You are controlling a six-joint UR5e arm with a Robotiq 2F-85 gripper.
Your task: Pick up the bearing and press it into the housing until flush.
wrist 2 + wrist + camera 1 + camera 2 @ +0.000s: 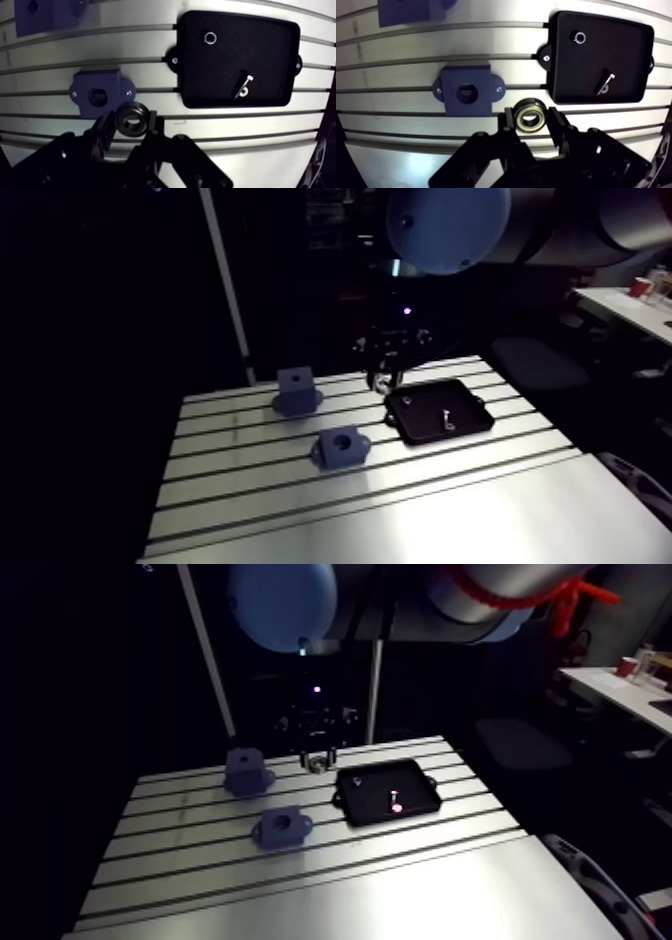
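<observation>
currently my gripper (532, 122) pinches the bearing (530, 106), a metal ring with dark outer faces, gripped edge to edge between my two fingers (508, 124). it hangs over the slotted table (396, 70), apart from the blue housing (451, 95). the housing lies flat with its round bore facing up. on the bearing's other side sits a black tray (616, 60) holding a small ring (580, 38) and a screw (605, 82). a second blue block (406, 12) stands farther ahead, beyond the housing.
</observation>
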